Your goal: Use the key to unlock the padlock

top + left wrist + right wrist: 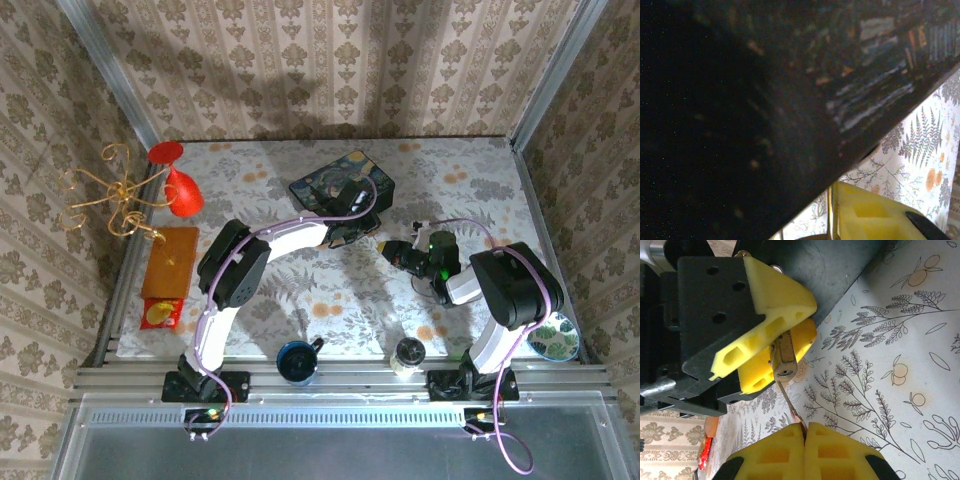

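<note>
Left arm [238, 268] and right arm [510, 285]: black joints, white links, purple cables from bases at table [360, 295] edge, right gripper [805, 429] with yellow hollow-celled foam pads [785, 450].

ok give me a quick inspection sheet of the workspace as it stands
surface: floral tablecloth, flat
job's things: padlock pinched by left gripper; key tip at its keyway
clutter: dark blue box, red goblet, gold wire ornament, wooden board, red packet, blue cup, small jar, patterned plate
grippers: left gripper shut on padlock; right gripper shut on key
cables: purple cable along each arm
surroundings: wallpapered walls, aluminium frame
</note>
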